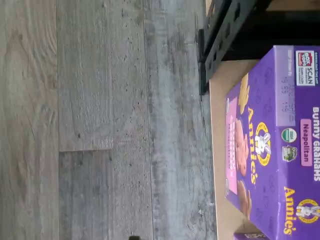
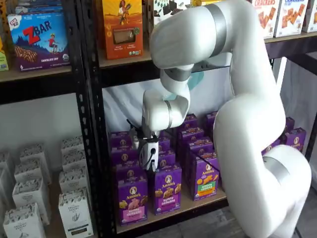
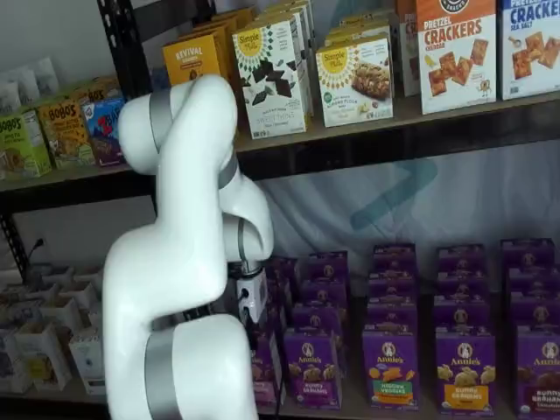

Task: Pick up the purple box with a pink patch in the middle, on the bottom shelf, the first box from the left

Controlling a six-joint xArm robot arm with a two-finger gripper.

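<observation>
Gripper (image 2: 149,170), white body with black fingers, hangs from the white arm in front of the left end of the purple carton rows. Fingers are hard to make out in both shelf views. I read the jaws as spread wide, and nothing sits between them.

Target is the purple box (image 2: 132,198): an upright Annie's carton with a rabbit logo and a pink band across the front, standing as front carton of the leftmost row on the light-brown wooden bottom shelf (image 2: 171,214). Not yet touched.

Key relation: in a shelf view the purple box lies below the gripper, a bit toward the rack post side. Gripper looks to be out in front of the purple box, not over its top. The box's long axis is vertical and its broad face is to the front.

Wrist view shows the purple box (image 1: 270,145) at the edge of the picture, "Neapolitan" label readable, with the shelf board (image 1: 222,100) and grey plank floor (image 1: 100,120) beyond, so the camera is not centred on it.

Just beside the purple box, away from the black perforated rack post (image 2: 94,148), stands the like carton with a darker purple patch (image 2: 167,191). It's close, so I judge finger clearance on that side to be tight.
</observation>
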